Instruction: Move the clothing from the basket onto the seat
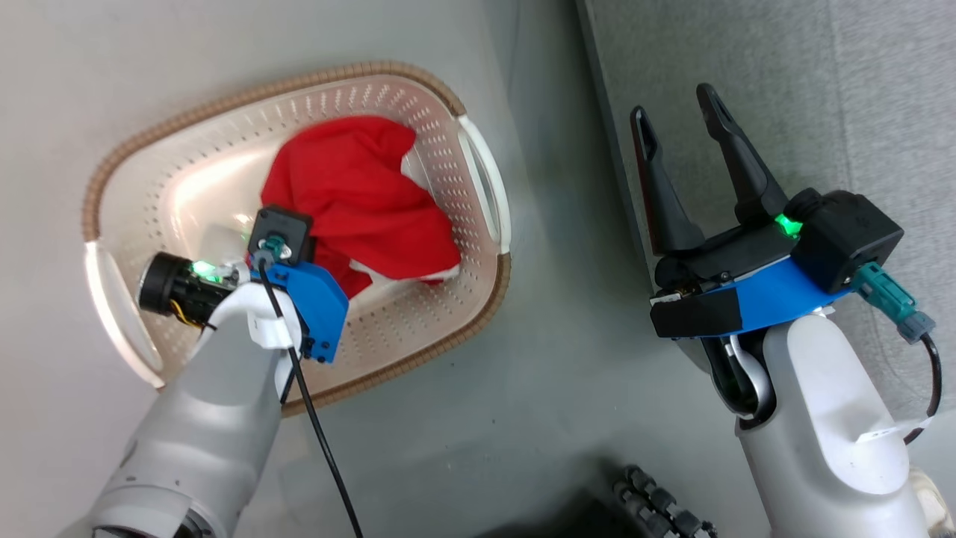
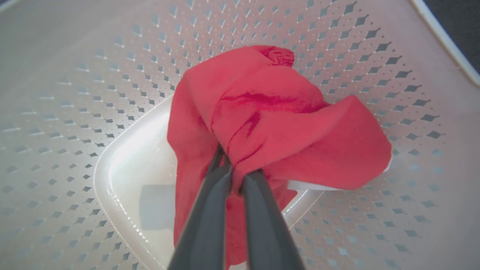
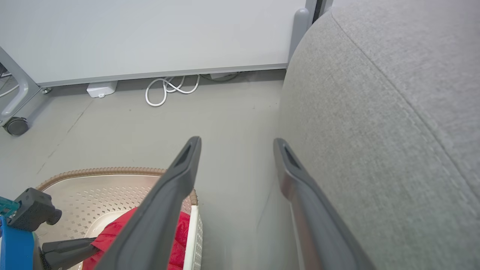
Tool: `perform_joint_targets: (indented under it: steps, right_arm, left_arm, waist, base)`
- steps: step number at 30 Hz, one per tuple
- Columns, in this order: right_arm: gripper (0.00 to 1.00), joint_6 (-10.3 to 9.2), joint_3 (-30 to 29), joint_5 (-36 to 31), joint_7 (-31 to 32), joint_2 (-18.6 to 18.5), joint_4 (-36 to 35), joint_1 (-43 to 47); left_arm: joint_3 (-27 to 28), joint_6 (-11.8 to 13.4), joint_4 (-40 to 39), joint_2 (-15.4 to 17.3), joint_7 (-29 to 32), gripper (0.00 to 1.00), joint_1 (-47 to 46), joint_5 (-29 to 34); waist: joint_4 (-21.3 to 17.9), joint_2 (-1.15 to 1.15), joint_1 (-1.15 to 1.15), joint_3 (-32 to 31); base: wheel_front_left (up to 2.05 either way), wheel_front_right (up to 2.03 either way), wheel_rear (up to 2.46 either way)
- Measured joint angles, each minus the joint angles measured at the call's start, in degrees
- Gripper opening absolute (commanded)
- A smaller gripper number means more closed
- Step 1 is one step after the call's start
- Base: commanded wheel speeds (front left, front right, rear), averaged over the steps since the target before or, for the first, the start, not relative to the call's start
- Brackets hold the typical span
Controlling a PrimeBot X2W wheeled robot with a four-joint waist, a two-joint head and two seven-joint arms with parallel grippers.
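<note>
Left fingers [image 2: 210,210] are pinched shut on a fold of the clothing [image 2: 277,123] down in the basket [image 2: 75,112], right fingers [image 1: 739,161] spread empty by the seat [image 1: 747,60], so lift straight up until the trailing cloth clears before swinging over.

Head view: bare floor [image 1: 545,373] strip runs 12 to 6 o'clock btw basket [image 1: 418,314], at 9, and seat [image 1: 747,60], at 2. Basket walls ring clothing [image 1: 358,187], top open. L arm [image 1: 209,418] crosses its rim at 7. R wrist view: cable [image 3: 168,88] on floor at 11.
</note>
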Motion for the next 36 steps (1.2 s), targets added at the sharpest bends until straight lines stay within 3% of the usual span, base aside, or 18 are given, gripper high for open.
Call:
perform_joint_targets:
  steps: [19,36]
  right_arm:
    - [1.0,0.0,-1.1,-2.5,3.7,0.1,7.4,9.6]
    - [1.0,0.0,-2.1,-2.4,8.4,0.0,6.1,20.1]
  left_arm:
    - [-3.8,-5.1,-4.9,-3.4,-2.5,0.0,13.1,-2.6]
    - [-15.6,-5.2,-21.8,-3.8,-2.7,0.0,16.5,-12.7]
  waist:
    - [5.9,0.01,-0.01,-27.4]
    - [13.4,0.01,-0.02,-47.9]
  base:
    - [0.0,0.0,0.0]
    - [0.0,0.0,0.0]
